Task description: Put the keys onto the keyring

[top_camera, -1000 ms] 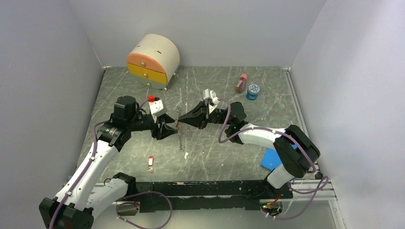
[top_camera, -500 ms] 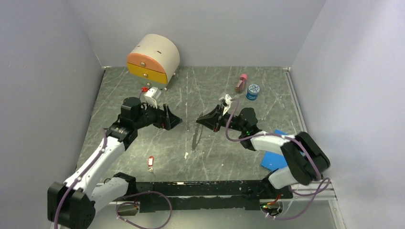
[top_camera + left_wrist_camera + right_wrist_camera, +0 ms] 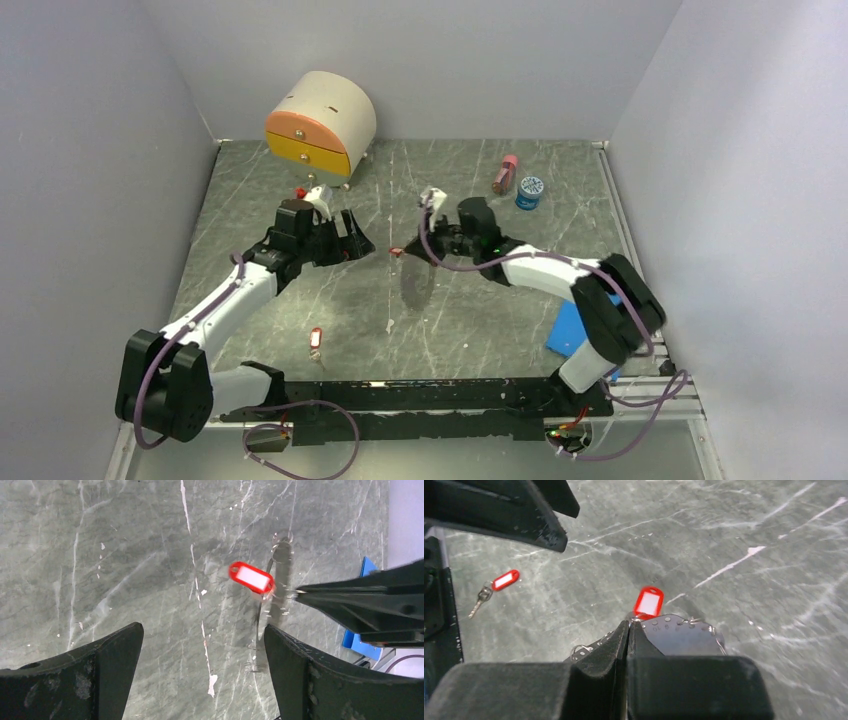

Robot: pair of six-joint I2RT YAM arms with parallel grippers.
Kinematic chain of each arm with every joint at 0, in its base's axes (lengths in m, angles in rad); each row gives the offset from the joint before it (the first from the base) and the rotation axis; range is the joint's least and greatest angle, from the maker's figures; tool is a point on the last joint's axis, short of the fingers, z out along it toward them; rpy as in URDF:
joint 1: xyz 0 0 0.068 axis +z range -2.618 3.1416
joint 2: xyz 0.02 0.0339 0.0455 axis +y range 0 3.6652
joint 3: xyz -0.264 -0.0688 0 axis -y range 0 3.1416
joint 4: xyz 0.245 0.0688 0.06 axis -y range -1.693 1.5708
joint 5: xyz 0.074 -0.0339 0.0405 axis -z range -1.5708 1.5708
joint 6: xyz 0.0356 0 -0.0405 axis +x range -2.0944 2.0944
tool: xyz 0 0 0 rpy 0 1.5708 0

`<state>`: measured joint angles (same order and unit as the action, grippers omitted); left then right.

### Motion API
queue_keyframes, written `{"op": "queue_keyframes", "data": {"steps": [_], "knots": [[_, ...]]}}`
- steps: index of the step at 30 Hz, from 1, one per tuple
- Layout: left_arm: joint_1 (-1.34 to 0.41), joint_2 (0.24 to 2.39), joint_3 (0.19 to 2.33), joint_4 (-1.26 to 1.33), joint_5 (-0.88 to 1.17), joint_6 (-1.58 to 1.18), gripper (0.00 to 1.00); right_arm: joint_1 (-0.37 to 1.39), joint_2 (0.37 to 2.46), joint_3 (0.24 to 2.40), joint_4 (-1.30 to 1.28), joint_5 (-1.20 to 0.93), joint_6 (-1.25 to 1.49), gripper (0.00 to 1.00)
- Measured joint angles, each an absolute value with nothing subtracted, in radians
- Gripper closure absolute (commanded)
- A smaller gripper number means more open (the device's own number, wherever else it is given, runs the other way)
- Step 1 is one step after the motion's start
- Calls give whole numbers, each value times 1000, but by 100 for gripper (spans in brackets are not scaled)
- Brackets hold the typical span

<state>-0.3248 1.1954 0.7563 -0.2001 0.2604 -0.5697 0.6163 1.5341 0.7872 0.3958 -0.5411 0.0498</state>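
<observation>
Keyring (image 3: pixel 257 630) clamped by right jaws above grey marbled table (image 3: pixel 480 320), left jaws spread wide.

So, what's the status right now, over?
Left gripper open, empty. Right gripper shut on keyring, one red-tagged key hanging at it. Second key loose on table, nothing blocking it.

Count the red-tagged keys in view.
2 keys. One hangs by the right gripper, at the keyring; the other lies on the table near the front edge. More may be hidden.
</observation>
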Motion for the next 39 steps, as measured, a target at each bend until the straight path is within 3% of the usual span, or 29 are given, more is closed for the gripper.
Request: {"op": "queue_keyframes", "data": {"steps": [7,12,15,22,26,29,39], "knots": [[-325,1181,744,-198,237,-570,5,735,1791,942,330,-499,28,81],[-324,1078,646,-182,230,-590,5,764,1833,907,357,-497,69,50],[-324,1045,587,-160,233,-607,5,762,1787,839,410,-488,76,36],[-324,1044,473,-93,282,-645,5,727,1517,668,522,-437,90,17],[-324,1047,416,-52,337,-658,16,673,1407,595,579,-395,115,2],[-324,1065,371,5,392,-678,24,628,1375,565,569,-348,175,1],[-375,1136,325,68,473,-672,31,447,1440,617,338,-370,447,1]]}}
